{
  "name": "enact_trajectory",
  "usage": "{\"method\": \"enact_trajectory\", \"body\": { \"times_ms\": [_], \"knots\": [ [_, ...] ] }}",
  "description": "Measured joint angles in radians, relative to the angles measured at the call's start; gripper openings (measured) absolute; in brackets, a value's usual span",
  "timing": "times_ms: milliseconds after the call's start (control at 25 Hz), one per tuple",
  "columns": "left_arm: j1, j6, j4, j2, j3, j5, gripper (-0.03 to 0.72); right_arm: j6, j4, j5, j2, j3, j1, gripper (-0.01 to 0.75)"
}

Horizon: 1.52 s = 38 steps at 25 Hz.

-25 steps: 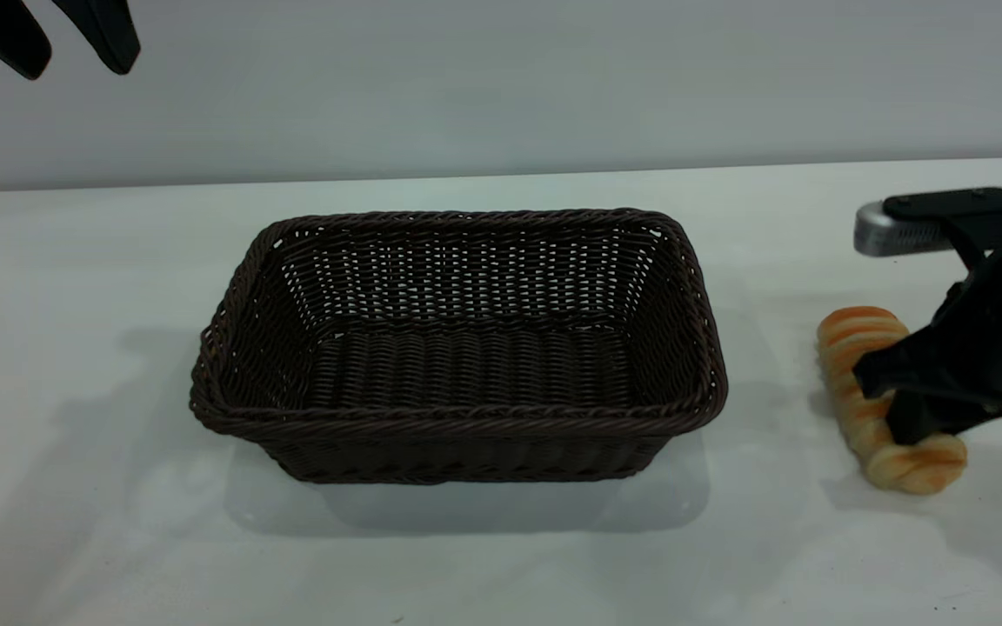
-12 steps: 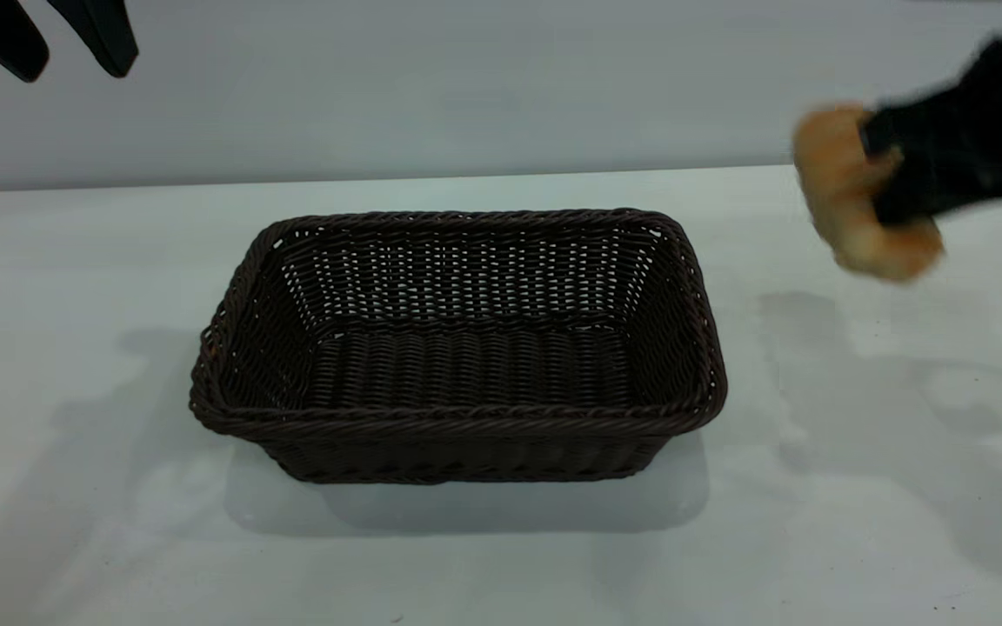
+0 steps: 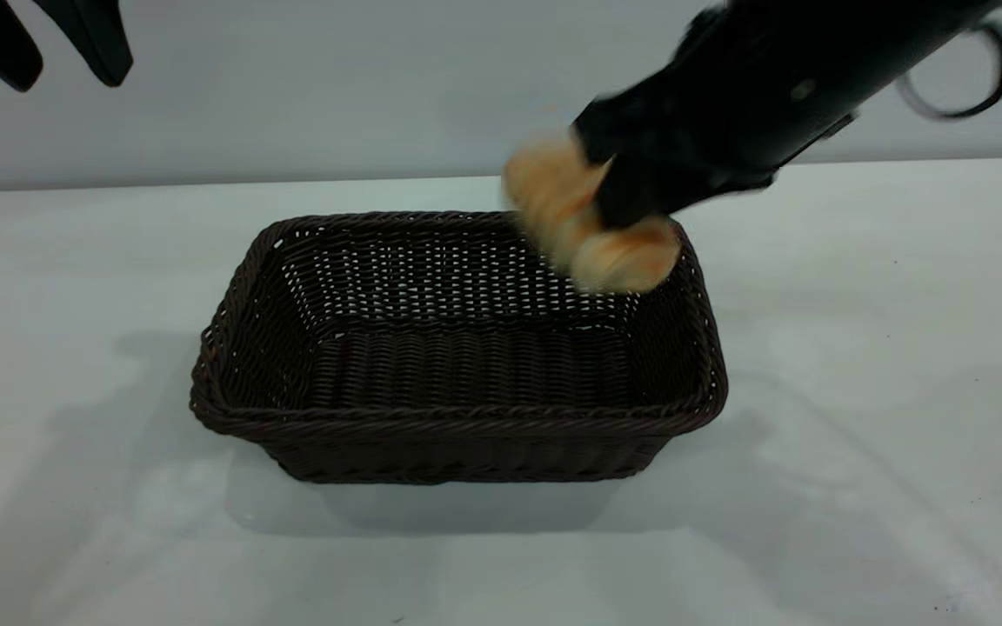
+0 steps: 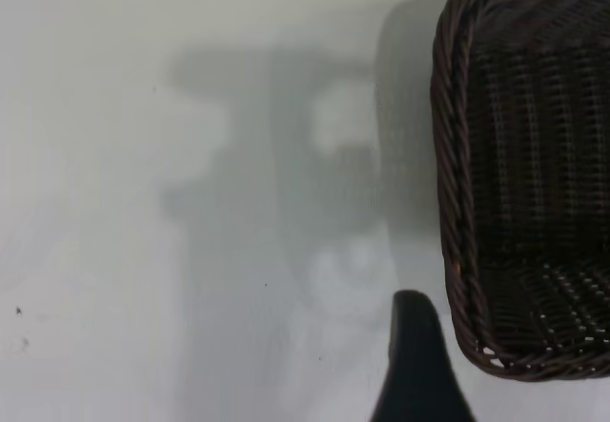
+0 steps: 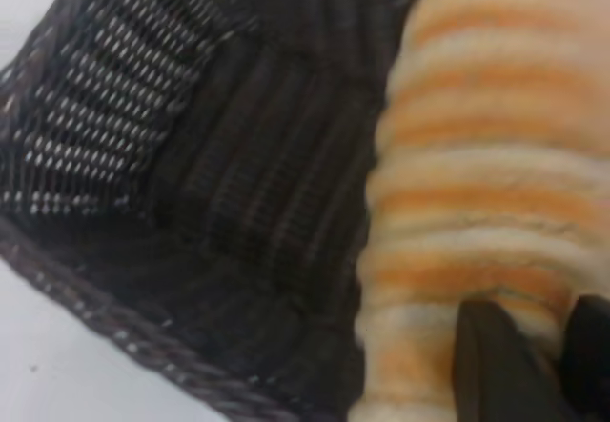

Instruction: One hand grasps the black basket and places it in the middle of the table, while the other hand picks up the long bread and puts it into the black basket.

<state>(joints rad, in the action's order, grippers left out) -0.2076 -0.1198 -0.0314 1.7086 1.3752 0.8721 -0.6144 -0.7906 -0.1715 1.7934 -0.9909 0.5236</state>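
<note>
The black basket (image 3: 457,348) stands empty in the middle of the table (image 3: 75,522). My right gripper (image 3: 614,196) is shut on the long bread (image 3: 588,230) and holds it in the air over the basket's far right corner. In the right wrist view the ridged bread (image 5: 486,184) fills the right of the frame with the basket's inside (image 5: 210,203) to the left of it. My left gripper (image 3: 53,43) hangs open and empty high at the far left. In the left wrist view one of its fingers (image 4: 415,365) shows beside the basket's corner (image 4: 457,251).
The white tabletop stretches around the basket on all sides. A pale wall rises behind the table's far edge (image 3: 205,183). Shadows of the arms lie on the table left and right of the basket.
My right gripper has lifted the bread off the table at the right and carried it up and left, to above the basket's far right corner. The left gripper has barely moved.
</note>
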Motion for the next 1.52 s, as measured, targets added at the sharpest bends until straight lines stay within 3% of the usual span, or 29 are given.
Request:
{"method": "enact_trajectory", "body": {
  "times_ms": [280, 440, 680, 840, 1000, 1240, 1520],
  "knots": [
    [0.000, 0.000, 0.000, 0.000, 0.000, 0.021, 0.557, -0.024, 0.011, 0.026, 0.030, -0.001, 0.025, 0.309],
    [0.000, 0.013, 0.000, 0.000, 0.000, 0.027, 0.557, -0.047, 0.047, -0.080, 0.007, -0.015, -0.009, 0.358],
    [0.000, 0.051, 0.001, -0.002, 0.000, 0.078, 0.557, 0.036, 0.167, -0.322, -0.058, -0.027, -0.179, 0.360],
    [0.000, 0.075, 0.006, -0.044, 0.000, 0.091, 0.557, 0.230, 0.379, -0.425, -0.108, -0.027, -0.298, 0.360],
    [0.000, 0.075, 0.038, -0.139, 0.000, 0.125, 0.557, 0.413, 0.578, -0.597, -0.169, -0.027, -0.391, 0.360],
    [0.000, 0.071, 0.099, -0.292, -0.028, 0.203, 0.557, 0.471, 0.693, -0.808, -0.333, -0.027, -0.442, 0.360],
    [0.000, 0.071, 0.112, -0.512, -0.207, 0.238, 0.557, 0.491, 0.668, -0.908, -0.636, 0.066, -0.442, 0.360]
  ]
}}
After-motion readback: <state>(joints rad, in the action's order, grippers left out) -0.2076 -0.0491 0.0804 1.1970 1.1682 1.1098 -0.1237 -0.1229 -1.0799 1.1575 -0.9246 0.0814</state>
